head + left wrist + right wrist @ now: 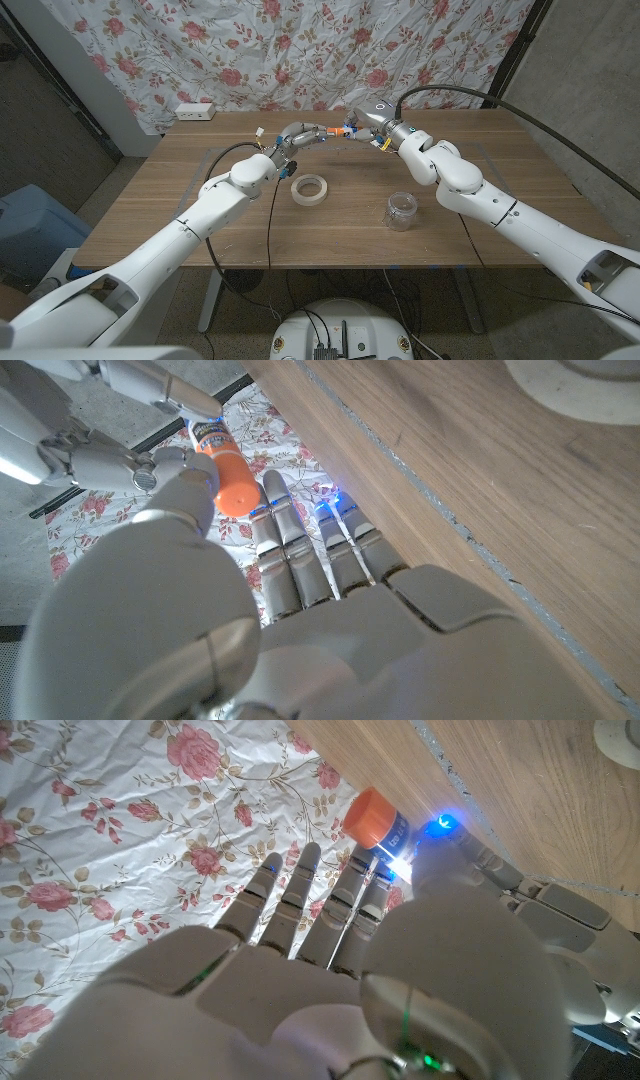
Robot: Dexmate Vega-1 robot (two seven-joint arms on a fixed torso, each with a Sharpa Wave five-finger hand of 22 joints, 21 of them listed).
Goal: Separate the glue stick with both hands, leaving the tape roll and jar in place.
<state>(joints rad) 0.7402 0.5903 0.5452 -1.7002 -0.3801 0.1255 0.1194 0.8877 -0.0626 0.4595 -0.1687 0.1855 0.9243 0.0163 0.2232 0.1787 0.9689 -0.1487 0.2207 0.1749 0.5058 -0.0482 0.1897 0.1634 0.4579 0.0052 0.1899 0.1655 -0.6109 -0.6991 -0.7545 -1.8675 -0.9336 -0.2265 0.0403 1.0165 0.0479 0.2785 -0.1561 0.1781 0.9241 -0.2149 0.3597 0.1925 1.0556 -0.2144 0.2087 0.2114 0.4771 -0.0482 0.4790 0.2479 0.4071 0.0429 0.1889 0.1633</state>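
Note:
The glue stick, orange with a white labelled body, hangs above the far middle of the table, held by my right hand alone. My left hand is about to grip it from the left and my right hand grips it from the right. In the left wrist view the orange part lies against my left hand, while fingers of the right hand pinch the white end; it looks in one piece there. The right wrist view shows an orange end beyond my right hand.
A white tape roll lies flat near the table's middle, also seen as the tape roll. A clear glass jar stands upright to its right. A floral cloth hangs behind the wooden table.

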